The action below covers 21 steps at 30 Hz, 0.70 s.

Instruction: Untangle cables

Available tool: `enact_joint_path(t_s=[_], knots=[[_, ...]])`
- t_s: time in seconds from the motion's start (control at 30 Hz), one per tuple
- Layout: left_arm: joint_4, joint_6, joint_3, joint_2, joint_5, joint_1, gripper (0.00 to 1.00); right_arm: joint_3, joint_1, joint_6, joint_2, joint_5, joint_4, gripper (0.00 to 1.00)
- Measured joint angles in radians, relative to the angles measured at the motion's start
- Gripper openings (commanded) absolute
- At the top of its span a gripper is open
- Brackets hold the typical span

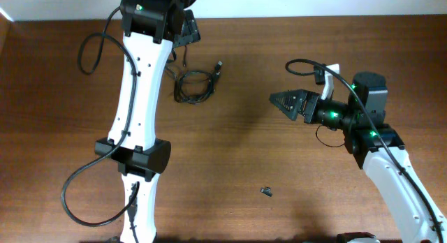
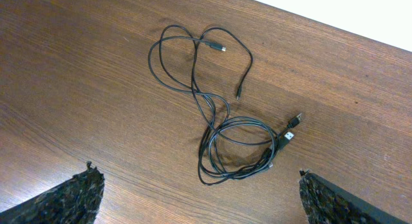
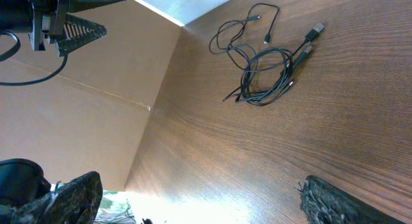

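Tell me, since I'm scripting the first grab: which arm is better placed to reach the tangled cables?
Probably left. The left gripper is open close by the cables, which lie centred in its wrist view; the right gripper, also open, sits farther off.

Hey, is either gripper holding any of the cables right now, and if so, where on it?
Nothing is held. The left gripper and the right gripper are both open and empty; the cables lie loose on the table.
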State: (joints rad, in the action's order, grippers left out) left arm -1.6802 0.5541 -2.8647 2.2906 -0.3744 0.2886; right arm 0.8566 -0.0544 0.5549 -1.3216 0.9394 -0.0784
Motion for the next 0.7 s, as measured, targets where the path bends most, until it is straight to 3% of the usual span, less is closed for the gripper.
enact_joint_path(t_s=[0.4,0.7], knots=[[0.000,0.000,0.000,0.000,0.000,0.000,0.99,0.000,0.000,-0.001,-0.011,-0.169,-0.121,0.99],[0.000,0.000,0.000,0.000,0.000,0.000,0.99,0.000,0.000,-0.001,-0.051,-0.192,-0.128,0.99]])
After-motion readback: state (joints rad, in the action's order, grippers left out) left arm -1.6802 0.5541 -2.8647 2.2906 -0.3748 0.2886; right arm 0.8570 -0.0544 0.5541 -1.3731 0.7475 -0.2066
